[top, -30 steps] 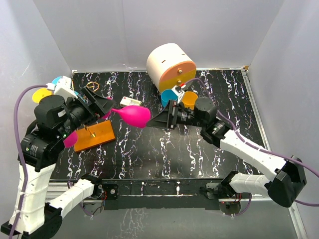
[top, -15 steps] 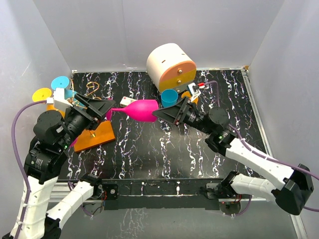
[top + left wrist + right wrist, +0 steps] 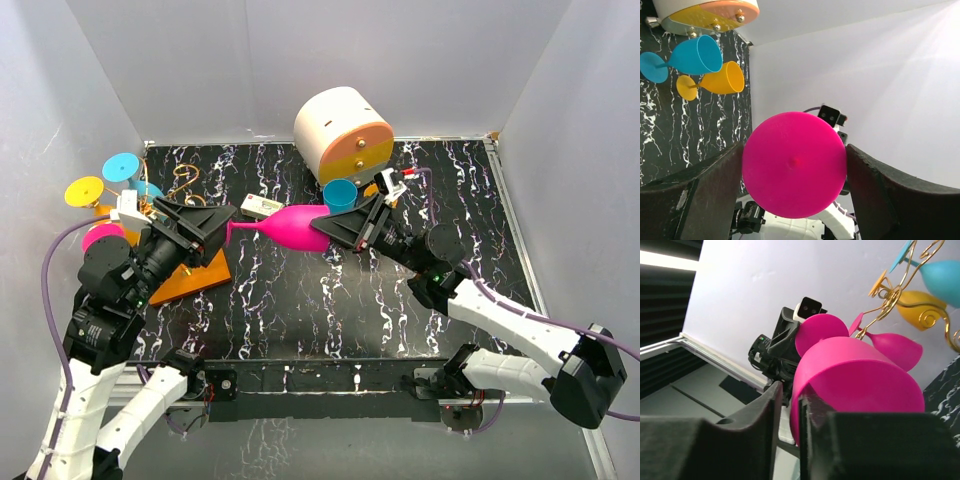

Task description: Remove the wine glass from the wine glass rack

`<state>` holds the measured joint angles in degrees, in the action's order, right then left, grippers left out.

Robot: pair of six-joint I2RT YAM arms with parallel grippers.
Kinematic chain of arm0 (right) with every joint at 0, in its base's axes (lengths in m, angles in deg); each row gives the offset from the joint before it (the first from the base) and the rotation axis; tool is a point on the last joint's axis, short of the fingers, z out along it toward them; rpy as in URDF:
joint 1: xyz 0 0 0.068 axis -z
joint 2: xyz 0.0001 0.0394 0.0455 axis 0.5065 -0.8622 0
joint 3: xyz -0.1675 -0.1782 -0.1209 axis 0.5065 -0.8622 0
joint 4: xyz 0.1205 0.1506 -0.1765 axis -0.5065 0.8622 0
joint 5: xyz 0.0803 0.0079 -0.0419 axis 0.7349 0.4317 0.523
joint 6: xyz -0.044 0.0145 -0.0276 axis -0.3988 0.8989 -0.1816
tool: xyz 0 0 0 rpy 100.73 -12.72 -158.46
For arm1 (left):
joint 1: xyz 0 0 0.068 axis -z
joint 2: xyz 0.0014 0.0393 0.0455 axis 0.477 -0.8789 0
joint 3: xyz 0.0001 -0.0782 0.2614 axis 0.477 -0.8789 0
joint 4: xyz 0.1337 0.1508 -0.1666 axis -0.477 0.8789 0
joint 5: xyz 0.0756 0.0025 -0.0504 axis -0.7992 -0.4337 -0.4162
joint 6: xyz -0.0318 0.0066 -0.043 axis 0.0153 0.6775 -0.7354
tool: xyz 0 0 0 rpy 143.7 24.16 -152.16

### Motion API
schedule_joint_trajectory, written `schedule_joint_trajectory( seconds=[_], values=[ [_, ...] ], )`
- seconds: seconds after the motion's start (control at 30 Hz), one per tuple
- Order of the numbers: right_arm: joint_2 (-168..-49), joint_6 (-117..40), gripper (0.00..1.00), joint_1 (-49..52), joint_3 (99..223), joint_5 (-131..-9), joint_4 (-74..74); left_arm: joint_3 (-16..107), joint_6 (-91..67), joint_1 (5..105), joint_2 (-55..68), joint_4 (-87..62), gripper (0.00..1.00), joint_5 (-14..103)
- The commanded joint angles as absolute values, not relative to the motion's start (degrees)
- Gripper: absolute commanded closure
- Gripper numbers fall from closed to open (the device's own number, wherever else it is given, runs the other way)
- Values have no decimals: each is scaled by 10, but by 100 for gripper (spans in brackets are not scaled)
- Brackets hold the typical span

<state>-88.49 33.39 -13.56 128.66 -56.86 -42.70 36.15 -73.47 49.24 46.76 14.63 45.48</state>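
Top view: a pink wine glass (image 3: 295,228) hangs sideways above the table (image 3: 330,310), clear of the wine glass rack (image 3: 190,282) at left. Left wrist: the left gripper (image 3: 795,150) clamps its round foot. Right wrist: the right gripper (image 3: 791,395) pinches its rim, fingers narrow.

White arm links (image 3: 505,315), black joints (image 3: 580,375), trailing purple cables (image 3: 46,290).

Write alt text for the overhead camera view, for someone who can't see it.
Two robot arms hold a pink wine glass sideways between them over a black marbled table: the left gripper on its foot, the right gripper on its bowl rim. The orange-based wine glass rack stands at left, a round white-and-orange cabinet at the back.
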Motion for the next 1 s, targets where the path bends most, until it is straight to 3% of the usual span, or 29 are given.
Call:
schedule_joint_trajectory(
  seconds=[0.0, 0.07, 0.17, 0.2, 0.3, 0.4, 0.5, 0.6, 0.73, 0.83, 0.97],
  values=[
    [-868, 397, 89, -137, 1278, -560, -501, 365, -743, 493, 480, 143, 45, 470],
    [-857, 398, 97, -138, 1272, -563, -500, 367, -745, 493, 487, 153, 34, 464],
    [-828, 386, 100, -137, 1262, -582, -469, 376, -744, 494, 495, 175, 4, 456],
    [-814, 377, 100, -137, 1259, -590, -456, 381, -740, 494, 495, 184, 2, 454],
    [-768, 316, 100, -137, 1263, -625, -365, 403, -715, 493, 485, 215, 1, 453],
    [-712, 209, 100, -137, 1309, -720, -163, 433, -692, 493, 474, 256, 1, 442],
    [-680, 108, 100, -137, 1402, -941, 95, 461, -671, 493, 469, 285, 1, 423],
    [-670, 22, 100, -137, 1463, -1192, 225, 484, -655, 493, 464, 307, 1, 407],
    [-672, -188, 100, -137, 1490, -1428, 189, 502, -642, 493, 457, 321, 1, 400],
    [-701, -421, 100, -137, 1496, -1505, 51, 504, -640, 493, 454, 324, 1, 398],
    [-765, -576, 100, -136, 1538, -1536, 13, 498, -641, 493, 456, 323, 1, 396]
  ],
)
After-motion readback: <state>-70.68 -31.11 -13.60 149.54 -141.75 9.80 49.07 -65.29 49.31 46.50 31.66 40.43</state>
